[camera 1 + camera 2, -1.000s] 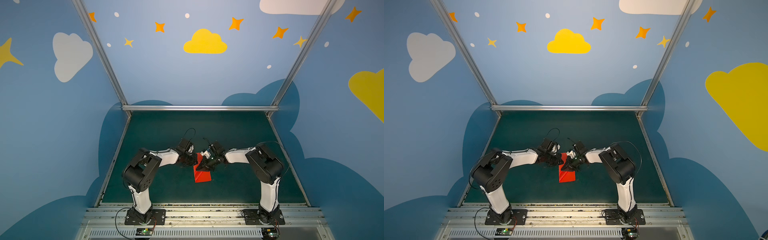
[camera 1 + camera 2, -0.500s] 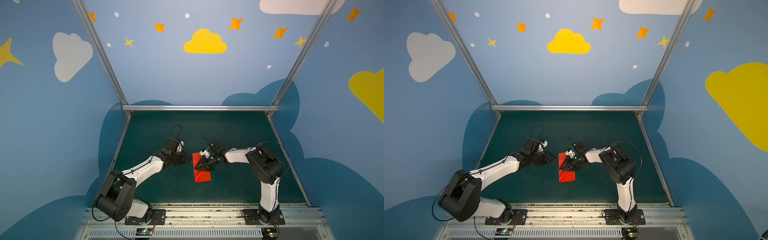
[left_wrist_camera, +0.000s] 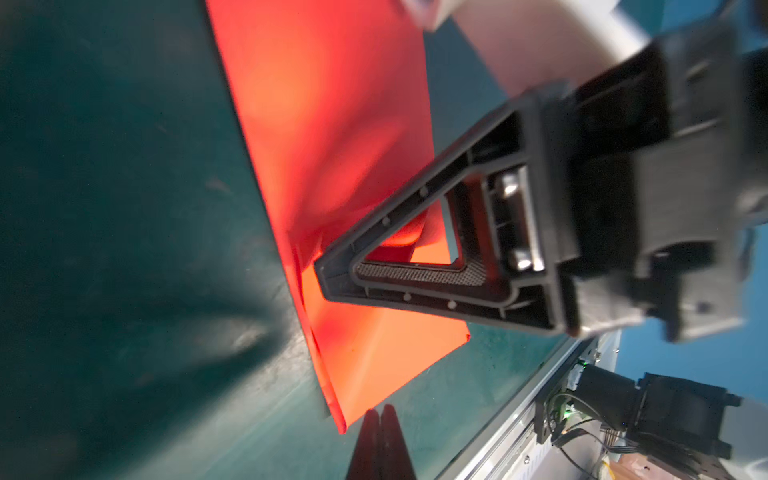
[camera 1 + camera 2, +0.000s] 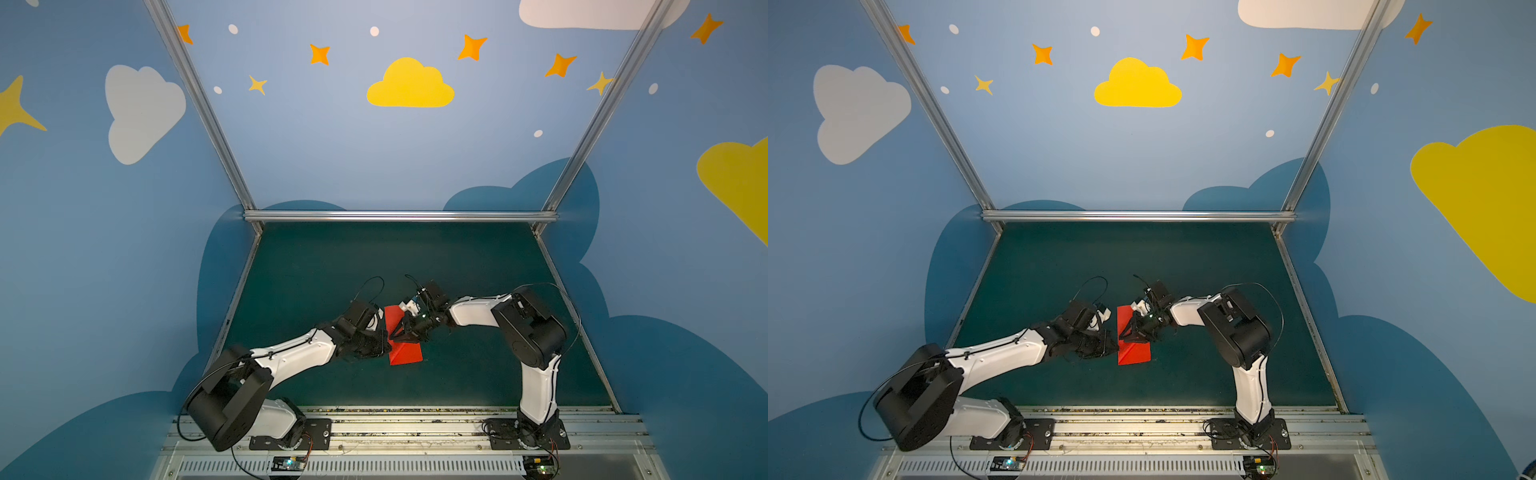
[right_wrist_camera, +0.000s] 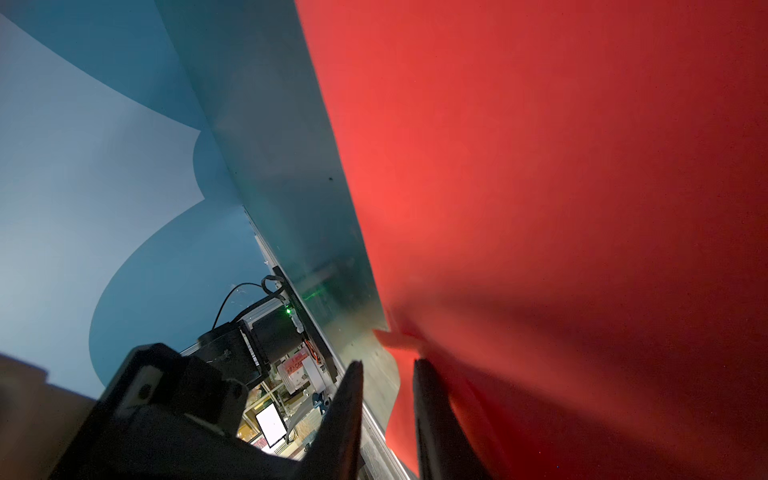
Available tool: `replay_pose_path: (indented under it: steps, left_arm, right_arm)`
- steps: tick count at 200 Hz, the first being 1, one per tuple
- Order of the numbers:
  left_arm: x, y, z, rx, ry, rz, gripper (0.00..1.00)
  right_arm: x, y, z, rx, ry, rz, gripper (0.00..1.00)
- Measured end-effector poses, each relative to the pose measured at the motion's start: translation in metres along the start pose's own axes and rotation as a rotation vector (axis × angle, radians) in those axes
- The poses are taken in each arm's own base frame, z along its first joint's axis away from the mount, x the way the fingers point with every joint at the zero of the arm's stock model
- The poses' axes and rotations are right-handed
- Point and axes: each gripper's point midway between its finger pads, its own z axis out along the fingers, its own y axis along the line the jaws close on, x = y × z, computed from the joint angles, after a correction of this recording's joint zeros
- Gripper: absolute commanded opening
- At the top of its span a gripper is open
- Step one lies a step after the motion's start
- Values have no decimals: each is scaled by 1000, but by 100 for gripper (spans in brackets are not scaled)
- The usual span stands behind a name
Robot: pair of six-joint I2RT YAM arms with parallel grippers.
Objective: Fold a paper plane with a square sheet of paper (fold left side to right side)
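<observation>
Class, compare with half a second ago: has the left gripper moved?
Yes. The left gripper has shifted right and toward the front rail, away from the back crossbar, now beside the red paper.

A: What colour is the sheet of paper?
B: Plain bright red, unprinted. It glows orange-red in the left wrist view.
A: And under it?
B: A dark green table mat.
A: The walls?
B: Blue, with a yellow cloud, a white cloud, orange stars and white dots.
A: The arms?
B: The left arm and right arm have white shells and black joints.
</observation>
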Motion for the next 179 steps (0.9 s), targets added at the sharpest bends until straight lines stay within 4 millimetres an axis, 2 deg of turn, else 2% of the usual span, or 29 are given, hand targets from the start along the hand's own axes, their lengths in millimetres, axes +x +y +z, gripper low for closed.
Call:
replay_pose_path:
  steps: [43,145,179]
  left_arm:
    - [0,2,19,-25,36,11,4]
    - [-7,-4,27,-11,26,41,4]
    - [-4,1,33,-21,37,36,4]
  right_arm:
    - [0,0,0,4,-3,-1,26]
    - [0,-1,0,7,-5,-1,25]
    - [0,-1,0,6,-5,-2,25]
